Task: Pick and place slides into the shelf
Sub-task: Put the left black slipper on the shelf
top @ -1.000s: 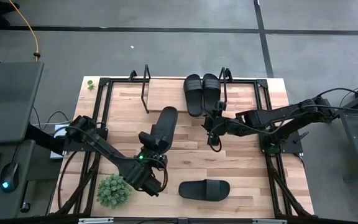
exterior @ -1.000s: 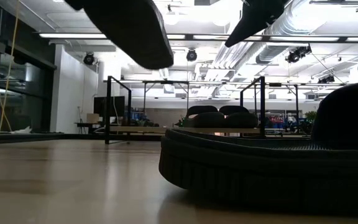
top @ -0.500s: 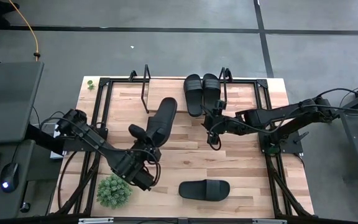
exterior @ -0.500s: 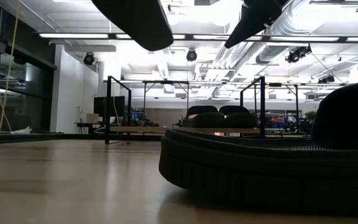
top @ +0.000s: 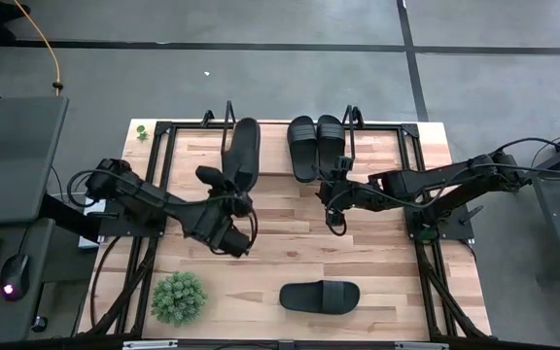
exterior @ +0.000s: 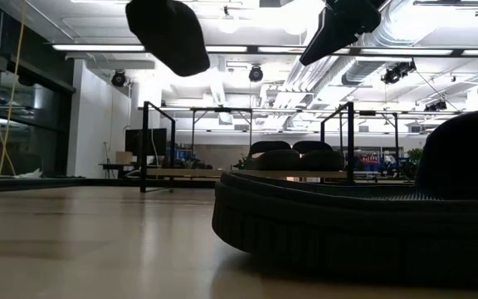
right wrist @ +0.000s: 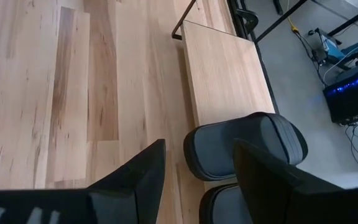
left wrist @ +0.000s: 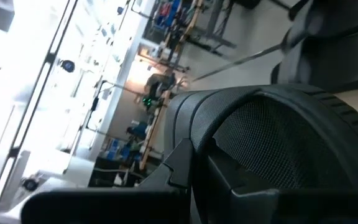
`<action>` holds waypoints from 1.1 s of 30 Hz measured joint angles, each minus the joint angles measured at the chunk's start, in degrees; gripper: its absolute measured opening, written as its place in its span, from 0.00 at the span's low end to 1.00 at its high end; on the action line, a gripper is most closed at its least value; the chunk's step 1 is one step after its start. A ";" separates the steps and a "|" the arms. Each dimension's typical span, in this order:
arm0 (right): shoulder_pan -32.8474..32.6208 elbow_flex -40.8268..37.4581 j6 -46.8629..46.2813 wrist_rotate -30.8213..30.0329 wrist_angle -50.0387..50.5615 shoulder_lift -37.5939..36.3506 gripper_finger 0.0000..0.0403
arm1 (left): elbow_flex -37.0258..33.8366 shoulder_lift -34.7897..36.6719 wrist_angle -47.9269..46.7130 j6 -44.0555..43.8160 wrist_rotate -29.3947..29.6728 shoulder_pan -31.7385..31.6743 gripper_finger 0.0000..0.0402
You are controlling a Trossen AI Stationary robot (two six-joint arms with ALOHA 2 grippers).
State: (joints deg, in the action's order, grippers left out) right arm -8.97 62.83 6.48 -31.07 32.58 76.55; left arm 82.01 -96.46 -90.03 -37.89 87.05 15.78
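Moved: left pincer (top: 224,191) gripping slide (top: 242,152) now over shelf (top: 265,144) | right pincer (top: 331,194) open, beside shelf

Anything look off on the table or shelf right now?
Nothing damaged. Two slides sit side by side on the shelf, the left claw holds a third slide above its open part, and a fourth slide lies crosswise near the table's front edge.

- A small green plant (top: 179,297) is set on the table (top: 387,282) near its front left corner.
- A mouse (top: 9,289) is seen on a grey desk (top: 8,156) left of the table.
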 joint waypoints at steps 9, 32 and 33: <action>0.00 0.00 0.00 0.00 0.91 0.00 0.44 | -0.23 0.04 0.00 -0.07 2.90 -3.60 0.02; 0.00 0.02 -0.05 -0.02 0.77 0.00 0.44 | -0.25 5.99 0.01 2.71 2.99 -5.32 0.02; 0.00 0.02 0.03 -0.02 0.53 0.00 0.44 | -0.25 6.68 0.03 3.33 2.98 -5.32 0.02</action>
State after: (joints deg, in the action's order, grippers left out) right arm -8.97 62.85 6.52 -31.09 33.11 76.55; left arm 81.76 -89.78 -90.00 -34.55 90.04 10.46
